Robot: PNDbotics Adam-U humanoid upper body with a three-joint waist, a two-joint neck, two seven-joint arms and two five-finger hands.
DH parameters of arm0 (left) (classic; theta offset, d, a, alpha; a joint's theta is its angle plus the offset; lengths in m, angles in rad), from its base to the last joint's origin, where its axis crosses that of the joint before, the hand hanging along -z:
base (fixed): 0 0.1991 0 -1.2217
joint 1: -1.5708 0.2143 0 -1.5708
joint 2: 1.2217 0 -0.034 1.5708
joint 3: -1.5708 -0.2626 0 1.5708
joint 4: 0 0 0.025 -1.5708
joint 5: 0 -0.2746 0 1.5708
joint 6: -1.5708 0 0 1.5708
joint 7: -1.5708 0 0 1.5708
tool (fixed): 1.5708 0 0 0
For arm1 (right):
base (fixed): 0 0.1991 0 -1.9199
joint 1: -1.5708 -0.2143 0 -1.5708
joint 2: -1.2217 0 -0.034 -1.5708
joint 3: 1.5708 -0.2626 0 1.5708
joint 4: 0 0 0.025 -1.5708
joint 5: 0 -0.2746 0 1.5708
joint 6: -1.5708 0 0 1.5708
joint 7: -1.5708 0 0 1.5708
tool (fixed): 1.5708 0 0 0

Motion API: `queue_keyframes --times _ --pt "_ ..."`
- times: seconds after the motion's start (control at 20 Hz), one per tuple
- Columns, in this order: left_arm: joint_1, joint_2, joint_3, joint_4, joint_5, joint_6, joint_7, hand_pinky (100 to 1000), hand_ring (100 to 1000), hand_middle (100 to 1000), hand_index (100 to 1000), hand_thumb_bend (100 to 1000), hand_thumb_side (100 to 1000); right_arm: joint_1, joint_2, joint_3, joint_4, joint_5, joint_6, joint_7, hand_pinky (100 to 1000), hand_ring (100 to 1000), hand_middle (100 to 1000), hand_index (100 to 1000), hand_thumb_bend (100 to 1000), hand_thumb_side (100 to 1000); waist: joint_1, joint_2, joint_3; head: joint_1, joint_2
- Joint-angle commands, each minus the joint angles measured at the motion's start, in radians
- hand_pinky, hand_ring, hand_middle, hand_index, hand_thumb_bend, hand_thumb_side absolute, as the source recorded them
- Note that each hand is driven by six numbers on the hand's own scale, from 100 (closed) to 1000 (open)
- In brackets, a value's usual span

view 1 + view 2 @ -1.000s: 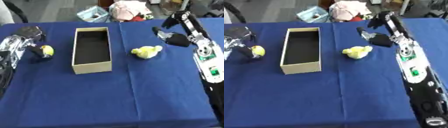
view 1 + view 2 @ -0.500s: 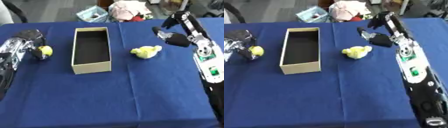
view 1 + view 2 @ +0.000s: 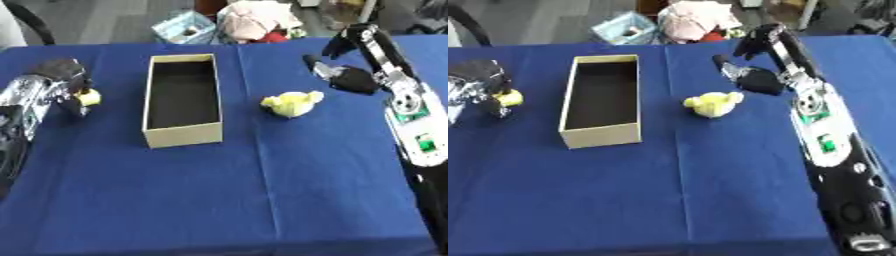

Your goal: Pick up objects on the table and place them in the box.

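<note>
A long tan box (image 3: 182, 100) with a dark, empty inside stands on the blue table, left of centre. A yellow plush toy (image 3: 291, 104) lies on the cloth to the right of the box. My right hand (image 3: 343, 78) hangs just beyond and to the right of the toy, apart from it, with its fingers relaxed. At the left, my left hand (image 3: 63, 76) is curled round a small yellow object (image 3: 87, 98), which shows between its fingers.
The blue cloth (image 3: 227, 190) covers the whole table. Beyond the far edge sit a light blue basket (image 3: 184, 29) and a pile of pink and red soft things (image 3: 258, 19). My right forearm (image 3: 411, 120) runs down the right side.
The left hand has closed in over the small yellow object. The right hand and the plush toy have stayed put.
</note>
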Motion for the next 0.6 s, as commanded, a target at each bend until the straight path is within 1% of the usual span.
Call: queue_keyframes --times 0.05,0.25,0.6 --pt "-0.045 0.045 -0.005 -0.067 0.001 -0.017 0.0 485 346 344 441 304 100 -0.019 -0.007 -0.003 -0.007 0.005 -0.002 -0.001 673 550 512 535 388 517 0.004 -0.022 -0.002 0.003 0.006" --pt "-0.069 0.03 -0.033 -0.134 0.003 -0.047 -0.004 485 347 347 443 281 100 -0.018 -0.004 -0.002 -0.005 0.008 -0.003 0.0 673 551 512 535 387 519 0.006 -0.027 -0.005 0.005 0.006" --pt "-0.104 -0.035 -0.104 -0.219 0.014 -0.109 -0.022 494 354 352 450 249 100 -0.018 0.007 0.004 0.001 0.011 -0.008 0.006 674 551 513 534 385 519 0.005 -0.035 -0.016 0.015 0.006"
